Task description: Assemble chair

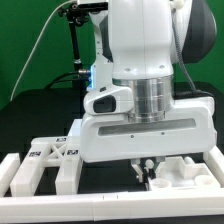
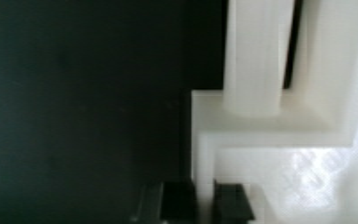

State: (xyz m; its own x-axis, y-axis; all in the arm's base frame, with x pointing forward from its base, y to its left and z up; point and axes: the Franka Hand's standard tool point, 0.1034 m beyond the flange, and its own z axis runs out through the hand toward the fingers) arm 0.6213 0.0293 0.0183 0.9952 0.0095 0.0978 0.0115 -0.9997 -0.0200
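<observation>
- While reading this stage, take the chair block as the reference for every position below.
- Locate gripper low over the tabletop, at the chair block, on its side toward the exterior view's left.
- Note fingers closed on the chair block's thin side wall, with no part carried.
- Treat contact between fingers and chair block as established: the side wall is pinched between them in the wrist view.
- Find chair block resting on the tabletop, with a dark slot showing along one wall in the wrist view.
- Find tagged chair parts well apart from the chair block, beyond the gripper toward the exterior view's left, and not joined to it.
- Find border rail near the chair block, on its camera side.
- Judge step in hand: probably shifting or aligning the chair block by its pinched wall; assembly at an early stage.
- For a nudge, press low and square against the block flank to avoid rotation.
- For a pick, spread fingers first, then straddle one wall beside the slot.
</observation>
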